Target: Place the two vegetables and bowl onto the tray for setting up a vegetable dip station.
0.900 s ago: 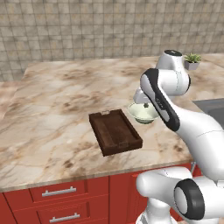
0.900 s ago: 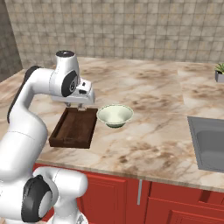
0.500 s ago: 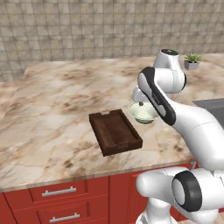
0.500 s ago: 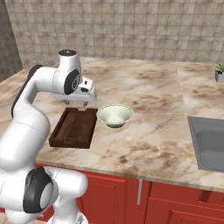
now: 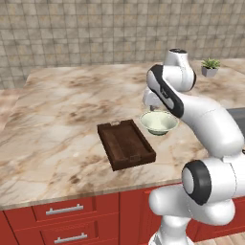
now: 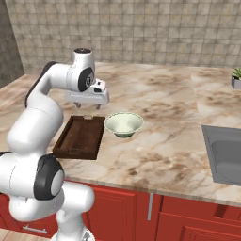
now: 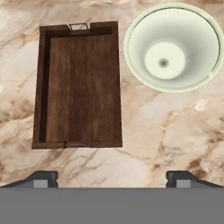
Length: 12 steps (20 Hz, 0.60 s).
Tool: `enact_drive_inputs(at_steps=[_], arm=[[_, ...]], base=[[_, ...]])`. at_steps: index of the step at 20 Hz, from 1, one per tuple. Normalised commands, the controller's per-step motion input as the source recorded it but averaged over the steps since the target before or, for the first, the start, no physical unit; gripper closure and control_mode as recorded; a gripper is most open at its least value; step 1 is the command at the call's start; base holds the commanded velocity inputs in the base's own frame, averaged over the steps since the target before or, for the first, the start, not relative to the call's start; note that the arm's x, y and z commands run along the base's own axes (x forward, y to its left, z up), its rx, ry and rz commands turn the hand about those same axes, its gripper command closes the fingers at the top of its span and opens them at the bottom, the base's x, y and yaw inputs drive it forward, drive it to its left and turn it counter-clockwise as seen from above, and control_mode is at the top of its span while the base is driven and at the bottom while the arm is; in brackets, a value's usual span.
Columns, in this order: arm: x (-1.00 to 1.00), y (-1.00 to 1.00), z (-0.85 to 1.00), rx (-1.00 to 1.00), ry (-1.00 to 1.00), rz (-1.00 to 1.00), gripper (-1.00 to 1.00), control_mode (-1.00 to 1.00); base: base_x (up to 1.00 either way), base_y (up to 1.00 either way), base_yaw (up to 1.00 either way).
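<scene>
Your fingers (image 7: 112,178) are spread wide, holding nothing, above the counter (image 5: 57,115); the bowl (image 7: 172,47) sits just beside the tray (image 7: 78,85).

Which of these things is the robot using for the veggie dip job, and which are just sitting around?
For the job:
- tray, nothing on it yet
- bowl, on the counter beside the tray
- end effector, open above them

Just there:
- potted plant
- sink
- marble counter
</scene>
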Motion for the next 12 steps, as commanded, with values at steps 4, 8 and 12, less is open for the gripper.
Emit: enact_drive_inputs(at_steps=[4, 8, 12], arm=[[0.30, -0.24, -0.07, 0.00, 0.03, 0.00, -1.00, -1.00], [0.29, -0.30, -0.09, 0.00, 0.03, 0.00, -1.00, -1.00], [0.31, -0.03, -0.21, -0.04, 0.02, 0.00, -1.00, -1.00]], base=[[0.00, 0.00, 0.00], [0.00, 0.00, 0.00], [0.00, 0.00, 0.00]])
